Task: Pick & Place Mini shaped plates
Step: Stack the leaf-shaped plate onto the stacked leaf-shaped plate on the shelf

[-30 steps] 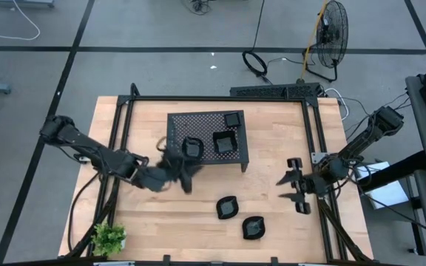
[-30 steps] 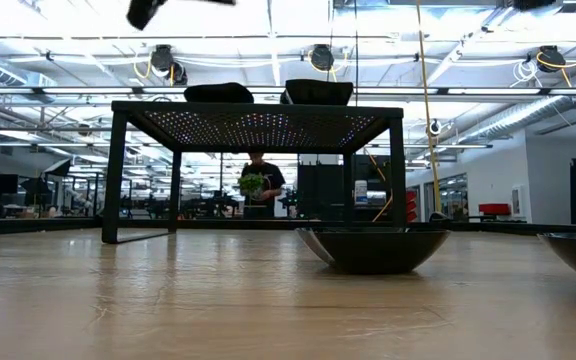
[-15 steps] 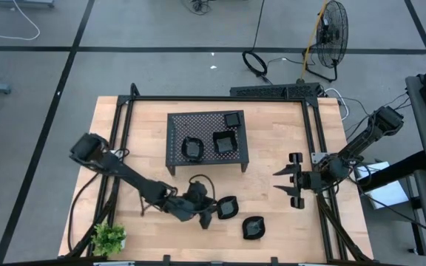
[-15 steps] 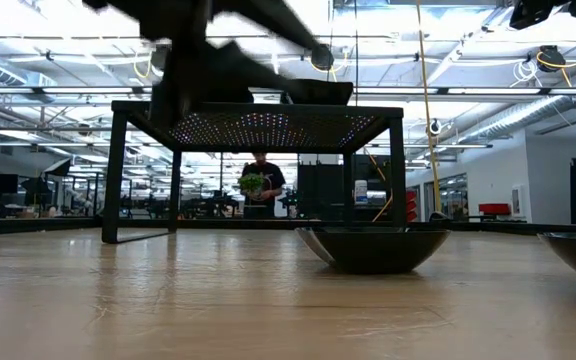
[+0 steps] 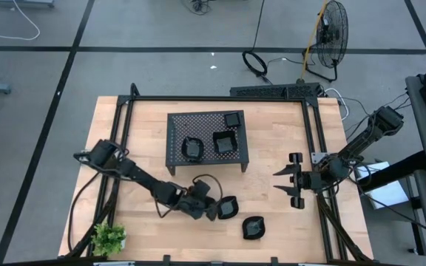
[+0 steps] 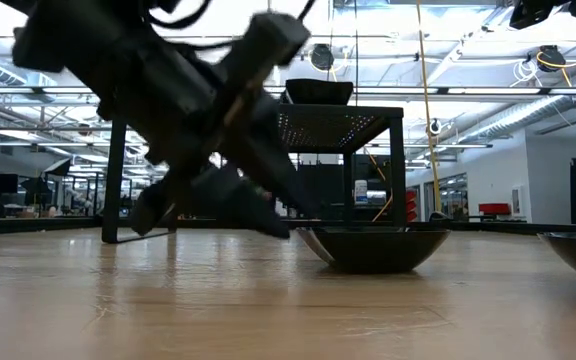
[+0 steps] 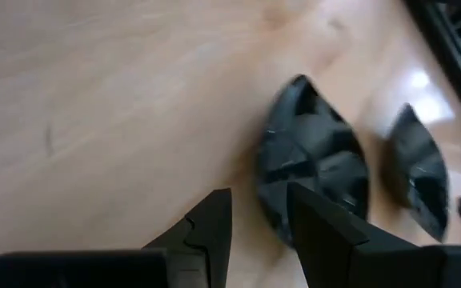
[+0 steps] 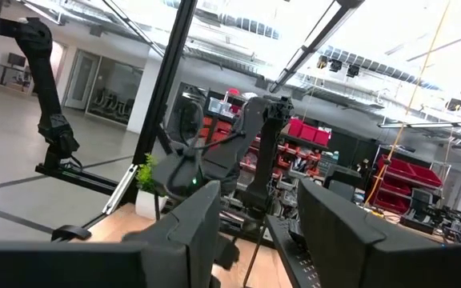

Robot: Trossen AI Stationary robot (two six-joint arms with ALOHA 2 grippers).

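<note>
Two small glossy black wavy-edged plates lie on the table near its near edge: one plate [image 5: 228, 207] [image 7: 314, 164] [image 6: 373, 248] and a second plate [image 5: 254, 227] [image 7: 418, 180] to its right. Three more sit on the black perforated rack [image 5: 207, 159]: a round plate [image 5: 191, 148] and two square plates [image 5: 222, 142] [image 5: 233, 118]. My left gripper [image 5: 213, 210] [image 7: 258, 216] is open and low at the first plate's left rim. My right gripper [image 5: 288, 181] is open and hovers over the table's right side. My left gripper comes slanting down from the table's left at the first plate's left rim [image 7: 266, 188]. One finger [image 7: 326, 232] reaches over the rim and the other finger [image 7: 206, 232] stays outside over the wood. I cannot tell whether either touches the plate, which rests on the table.
A small green plant [image 5: 109, 238] stands at the near left corner. The rack stands on legs at the table's far middle. A black frame [image 5: 313, 125] borders the table. Bare wood lies between the two plates and my right gripper.
My left gripper has moved from the rack's near left corner toward the table's near edge and right, coming down low beside the first plate on the table. The round plate has stayed on the rack.
</note>
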